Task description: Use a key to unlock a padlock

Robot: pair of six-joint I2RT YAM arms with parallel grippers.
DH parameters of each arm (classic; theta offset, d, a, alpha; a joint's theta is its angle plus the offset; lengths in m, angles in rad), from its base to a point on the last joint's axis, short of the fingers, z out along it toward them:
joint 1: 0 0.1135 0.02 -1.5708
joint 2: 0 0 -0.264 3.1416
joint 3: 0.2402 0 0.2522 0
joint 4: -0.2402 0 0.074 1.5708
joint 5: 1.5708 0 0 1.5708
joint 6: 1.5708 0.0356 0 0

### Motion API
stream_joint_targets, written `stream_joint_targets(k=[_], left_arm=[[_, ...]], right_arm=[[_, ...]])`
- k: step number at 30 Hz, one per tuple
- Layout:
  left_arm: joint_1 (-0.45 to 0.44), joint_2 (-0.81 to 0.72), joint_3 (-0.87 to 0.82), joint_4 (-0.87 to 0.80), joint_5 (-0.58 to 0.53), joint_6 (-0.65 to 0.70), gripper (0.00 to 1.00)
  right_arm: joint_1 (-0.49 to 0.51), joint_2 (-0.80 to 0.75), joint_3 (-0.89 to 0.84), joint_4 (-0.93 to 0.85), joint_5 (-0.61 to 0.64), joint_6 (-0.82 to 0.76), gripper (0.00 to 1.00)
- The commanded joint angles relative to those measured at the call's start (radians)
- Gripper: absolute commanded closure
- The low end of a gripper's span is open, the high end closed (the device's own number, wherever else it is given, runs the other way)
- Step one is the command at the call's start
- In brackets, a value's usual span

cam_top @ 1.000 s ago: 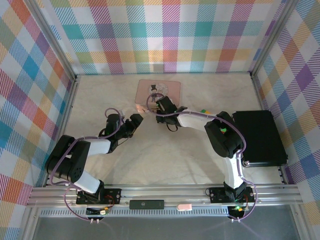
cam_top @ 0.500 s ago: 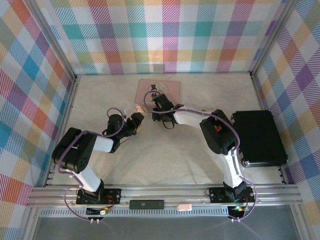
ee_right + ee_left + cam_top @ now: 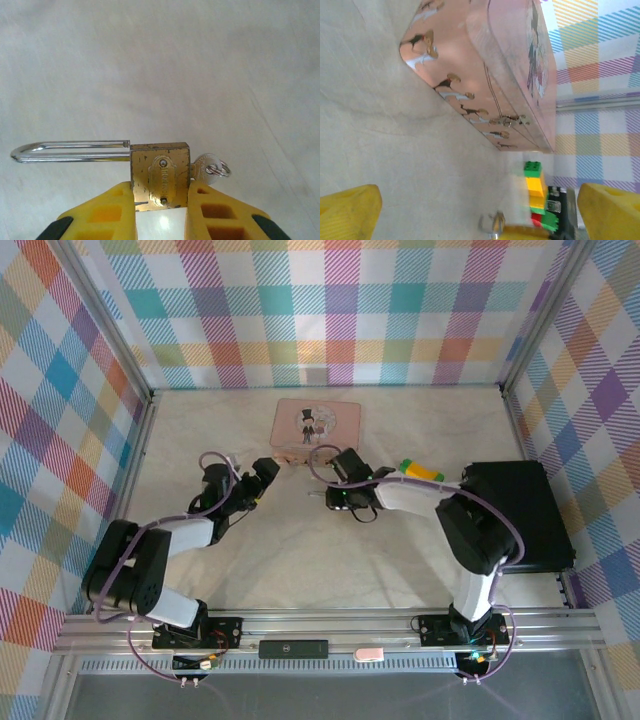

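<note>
**Entry: padlock, unlocking, late stage**

- **Right gripper** (image 3: 160, 194): pinches the brass body of the padlock (image 3: 160, 172) between its two yellow fingers (image 3: 117, 210), above the pale table (image 3: 165, 60).
- **Padlock:** sits at the right fingertips and lies flat across them.
- **Shackle** (image 3: 70, 149): runs out to the left of the fingers. It is drawn well out of the body, and its shorter leg ends right at the body's edge, apparently out of its hole.
- **Key** (image 3: 207, 167): seated in the end of the body opposite the shackle, just right of the fingers, with a small ring through its head.
- **Left gripper** (image 3: 477, 207): spread wide and holding nothing. It is apart from the lock and faces the pink box (image 3: 485, 75), with the toy bricks (image 3: 537, 192) beyond.

**Done, as judged:** the key is inserted and the shackle looks released, so the unlocking itself appears complete.

**Left, as judged:** little. At most, confirm that the shackle swings free, then set the lock down with or without the key. Whether the free leg is fully clear of the body cannot be told for certain.
</note>
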Motion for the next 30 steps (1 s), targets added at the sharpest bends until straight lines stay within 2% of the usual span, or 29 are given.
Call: stream_joint_targets(k=[1,8,13,17,20,23,30], left_arm=[[0.012,-0.076,0.058,-0.206,-0.101,0.113,0.0],[0.014,-0.16,0.125,-0.368,-0.187,0.163,0.0],[0.014,-0.2,0.141,-0.452,-0.236,0.182,0.0],[0.018,-0.242,0.169,-0.561,-0.337,0.242,0.0],[0.027,-0.264,0.216,-0.644,-0.421,0.305,0.0],[0.034,-0.279,0.252,-0.692,-0.504,0.377,0.0],[0.04,-0.262,0.26,-0.703,-0.821,0.493,0.0]], right_arm=[[0.021,-0.059,-0.073,-0.033,-0.029,0.009,0.89],[0.061,-0.062,-0.147,-0.002,-0.013,0.044,0.84],[0.062,-0.088,-0.165,0.01,0.003,0.051,0.62],[0.059,-0.165,-0.164,-0.015,0.01,0.035,0.37],[0.038,-0.227,-0.136,-0.065,0.016,-0.004,0.27],[-0.023,-0.292,-0.116,-0.092,0.023,-0.052,0.2],[-0.304,-0.395,-0.123,-0.061,0.077,-0.225,0.18]])
